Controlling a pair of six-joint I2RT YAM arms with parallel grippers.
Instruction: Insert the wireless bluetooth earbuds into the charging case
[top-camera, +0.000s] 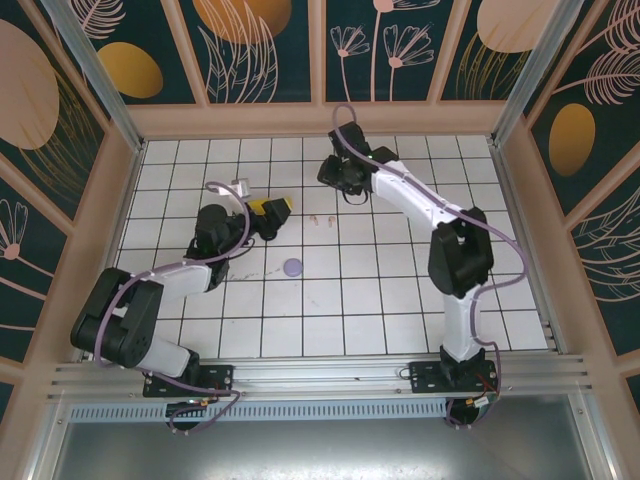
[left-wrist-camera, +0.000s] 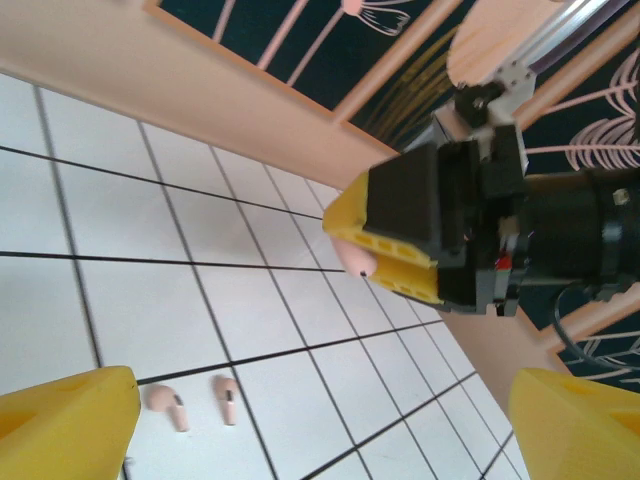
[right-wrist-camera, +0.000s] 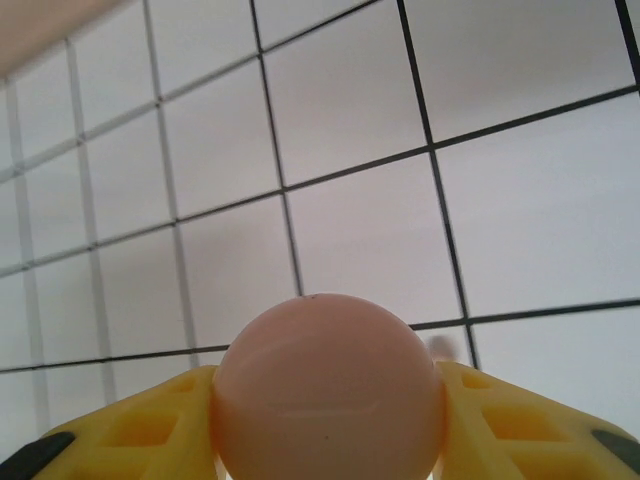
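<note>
Left wrist view: left gripper (left-wrist-camera: 320, 400) is hovering wide open and empty, with the pink earbuds (left-wrist-camera: 165, 407) lying loose on the tile just beside one fingertip. Further right, right gripper (top-camera: 345, 180) is clamping the pink case (right-wrist-camera: 325, 390). Suggest centering over one bud only, descending straight, pinching gently.

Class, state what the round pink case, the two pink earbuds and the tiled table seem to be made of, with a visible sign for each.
The pink case is likely smooth satin plastic: soft highlight, faint seam line. The pink earbuds are probably moulded plastic: even colour, rounded shape, dark tips. The tiled table looks white and matt with dark grid lines; tile or printed sheet, I cannot tell.
</note>
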